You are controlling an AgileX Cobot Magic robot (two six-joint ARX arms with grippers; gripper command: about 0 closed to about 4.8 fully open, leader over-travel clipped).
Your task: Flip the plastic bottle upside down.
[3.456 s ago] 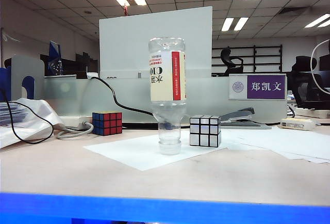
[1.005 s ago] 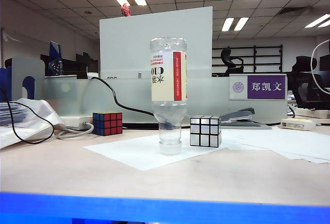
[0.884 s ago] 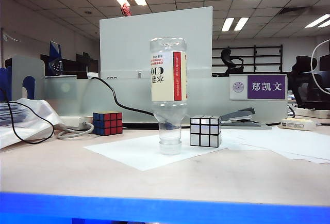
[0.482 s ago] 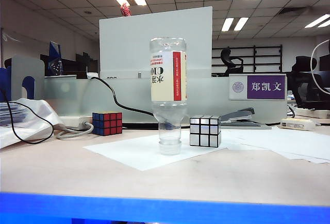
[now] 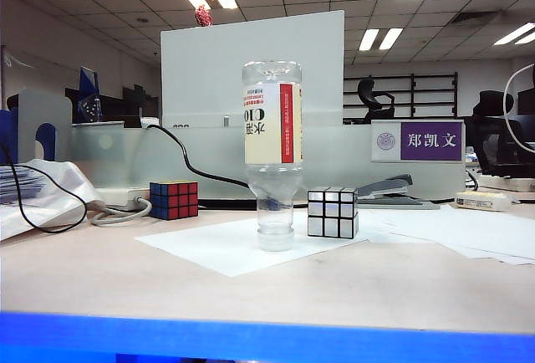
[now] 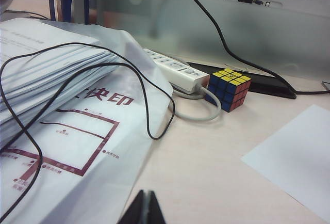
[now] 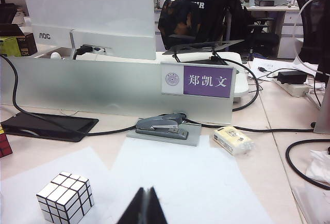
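- Only the exterior view shows the plastic bottle (image 5: 272, 155): it stands upside down on its cap on a white paper sheet (image 5: 242, 246) in the middle of the worktop (image 5: 125, 275), label text inverted, red stripe on its right side.
- In that view the colored cube (image 5: 174, 200) sits to the far left of the bottle, and the silver mirror cube (image 5: 332, 212) just right of its neck, apart from it; neither arm appears there.
- The left wrist view shows the left gripper (image 6: 145, 209) low over the left part of the worktop, its fingers pressed together on nothing, only their tips in frame.
- That view also shows a plastic-wrapped paper stack (image 6: 56, 105) with red print and a black cable (image 6: 154, 126) looped over it, plus a white power strip (image 6: 172, 70) beside the colored cube (image 6: 229, 88).
- The right wrist view shows the right gripper (image 7: 145, 207), fingers likewise together and empty, high above the worktop.
- It also shows a stapler (image 7: 162, 126), a purple nameplate (image 7: 197, 80) and a small wrapped packet (image 7: 233, 140) farther back.
- The bottle lies outside both wrist views.
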